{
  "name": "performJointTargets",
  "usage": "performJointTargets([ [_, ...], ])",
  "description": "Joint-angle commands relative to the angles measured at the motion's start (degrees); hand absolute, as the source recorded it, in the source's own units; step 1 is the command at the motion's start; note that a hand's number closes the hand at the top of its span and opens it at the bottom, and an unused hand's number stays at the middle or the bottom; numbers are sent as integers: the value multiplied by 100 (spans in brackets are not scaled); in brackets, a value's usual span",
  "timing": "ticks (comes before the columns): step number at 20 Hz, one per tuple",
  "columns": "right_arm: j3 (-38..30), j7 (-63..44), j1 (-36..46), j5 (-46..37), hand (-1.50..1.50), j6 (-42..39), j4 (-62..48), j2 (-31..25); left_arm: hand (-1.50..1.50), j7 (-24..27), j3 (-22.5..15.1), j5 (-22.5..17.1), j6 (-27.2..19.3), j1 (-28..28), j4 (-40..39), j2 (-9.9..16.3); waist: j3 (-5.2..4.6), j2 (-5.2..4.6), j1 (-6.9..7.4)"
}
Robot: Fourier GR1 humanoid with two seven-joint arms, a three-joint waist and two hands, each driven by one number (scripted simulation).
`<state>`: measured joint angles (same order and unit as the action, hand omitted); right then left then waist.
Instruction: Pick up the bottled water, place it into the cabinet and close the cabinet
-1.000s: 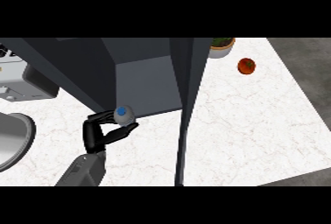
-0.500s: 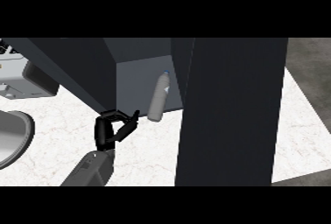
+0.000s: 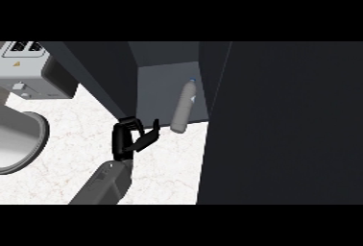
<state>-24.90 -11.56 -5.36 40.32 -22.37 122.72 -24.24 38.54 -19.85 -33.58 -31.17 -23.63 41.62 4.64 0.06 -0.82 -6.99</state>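
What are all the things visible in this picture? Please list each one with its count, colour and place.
bottled water: one, pale grey with a blue cap, lying in the cabinet opening.
cabinet: one, dark grey, upper centre.
cabinet door: one, dark, filling the right side.
counter: one, white marble, lower left.
appliance: one, light grey, upper left.
cylinder on a round base: one, grey, left edge.
left hand: one, black on a grey forearm, fingers relaxed, just below and left of the bottle, not holding it.

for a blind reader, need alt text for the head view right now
A pale grey water bottle lies in the dark cabinet's opening, free of the robot's black left hand, which is open just below it. A dark cabinet door fills the view's right side above the white marble counter.
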Motion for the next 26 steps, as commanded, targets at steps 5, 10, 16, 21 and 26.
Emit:
performJointTargets([
  [5,-154,-83,-255,36,-150,-79,249,-60,150,-264,-118,-146,1064,-1301,456,-237,-15,93,213],
  [10,-181,-212,-536,183,150,-241,545,-100,150,84,-130,-360,1714,-973,402,-348,-16,96,362],
  [16,-353,-748,-1077,1014,150,-290,1423,-195,150,122,-452,-573,2205,-685,740,-460,-11,103,535],
  [21,-34,-944,-1062,659,150,-74,1873,52,150,-160,-737,-246,2545,380,1895,-97,-8,117,698],
  [26,114,-959,-1469,561,150,57,2468,334,-150,-489,-854,-235,2741,1157,2712,510,-8,139,674],
])
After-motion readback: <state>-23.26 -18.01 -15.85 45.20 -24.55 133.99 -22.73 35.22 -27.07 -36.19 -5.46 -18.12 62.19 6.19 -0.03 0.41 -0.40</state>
